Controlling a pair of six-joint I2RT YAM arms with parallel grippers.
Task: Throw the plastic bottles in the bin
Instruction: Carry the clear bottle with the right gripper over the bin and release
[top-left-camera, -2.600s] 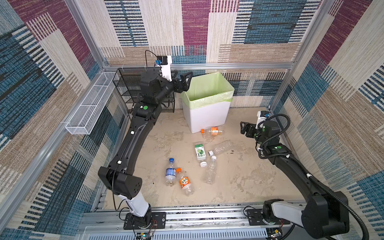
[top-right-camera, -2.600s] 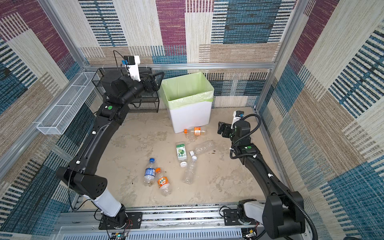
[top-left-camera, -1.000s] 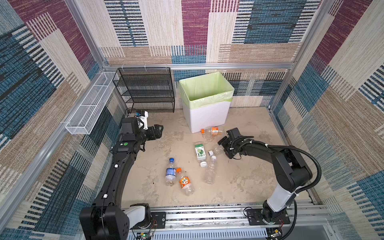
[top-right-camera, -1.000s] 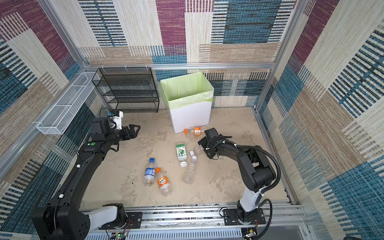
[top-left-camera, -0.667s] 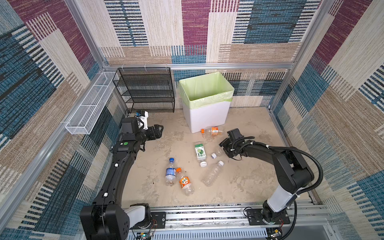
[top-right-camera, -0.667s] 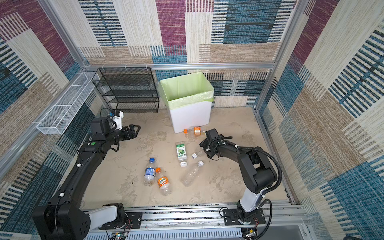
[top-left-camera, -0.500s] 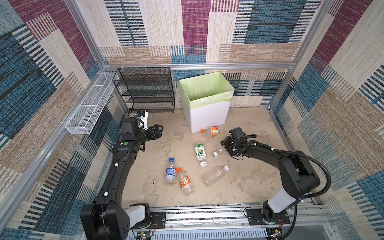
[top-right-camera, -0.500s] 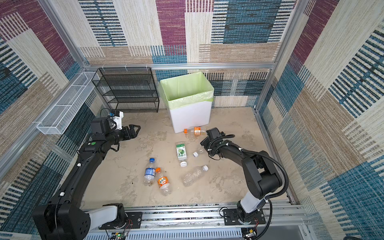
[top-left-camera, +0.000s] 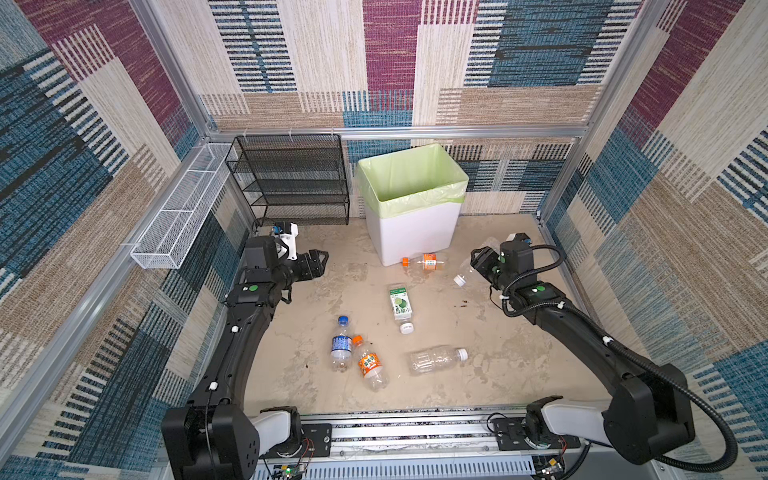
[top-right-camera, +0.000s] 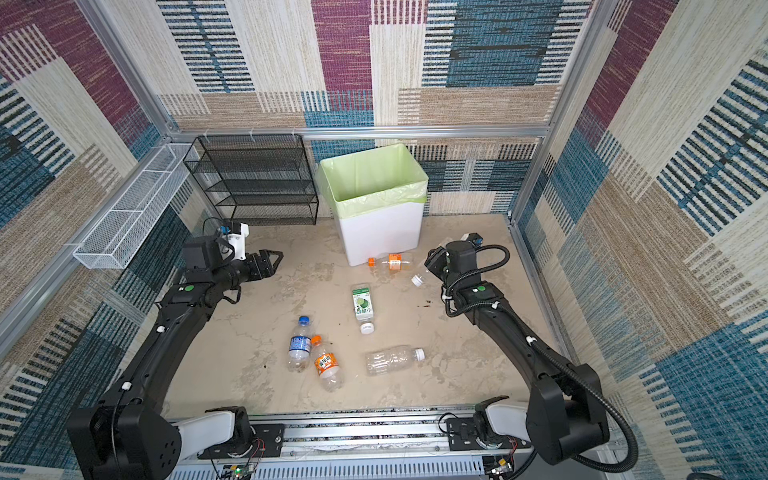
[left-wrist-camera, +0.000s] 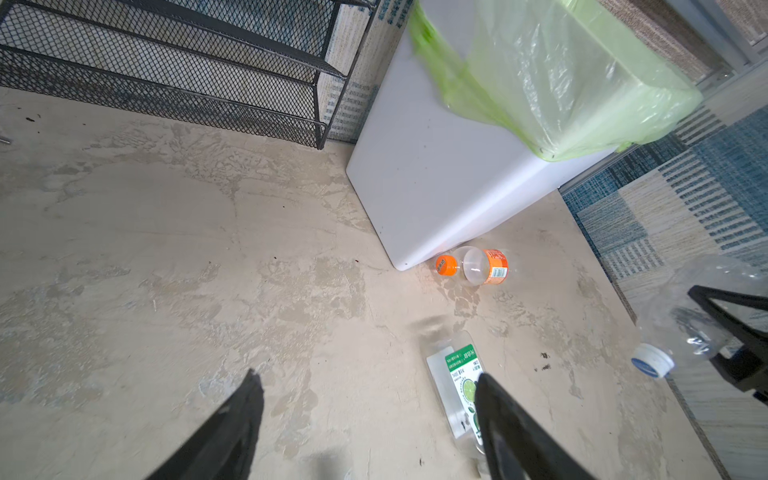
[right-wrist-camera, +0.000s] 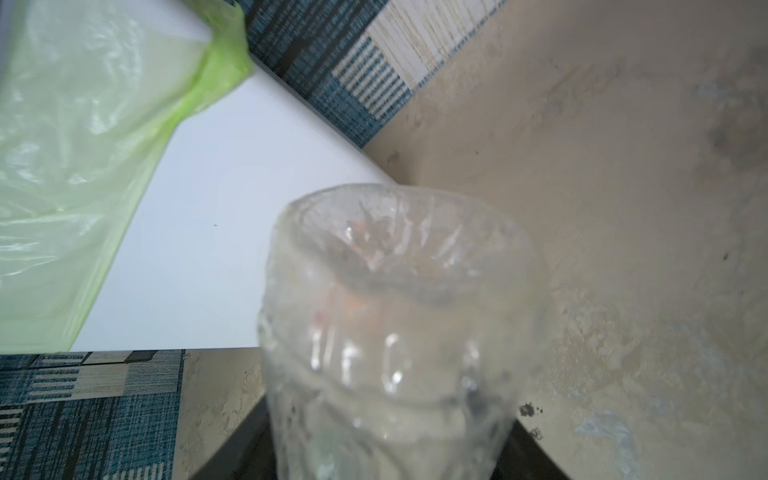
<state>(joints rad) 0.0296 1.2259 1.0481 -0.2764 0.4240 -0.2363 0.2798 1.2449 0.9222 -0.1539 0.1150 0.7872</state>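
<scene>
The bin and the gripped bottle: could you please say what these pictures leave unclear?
- Bin bottom: in both top views, hidden by its own front wall.
- Clear bottle cap: outside the right wrist view; body blurred.
- Right gripper: right wrist view, mostly cut off by the edge.

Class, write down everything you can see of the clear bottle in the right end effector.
The clear bottle has no label. It is thin, crinkled, see-through plastic with a white cap, and it looks empty. The right end effector grips it across the body, jaws closed on it. It hangs tilted with the cap lowest, apparently off the floor, to the right of the bin. Nothing else visibly touches it.
</scene>
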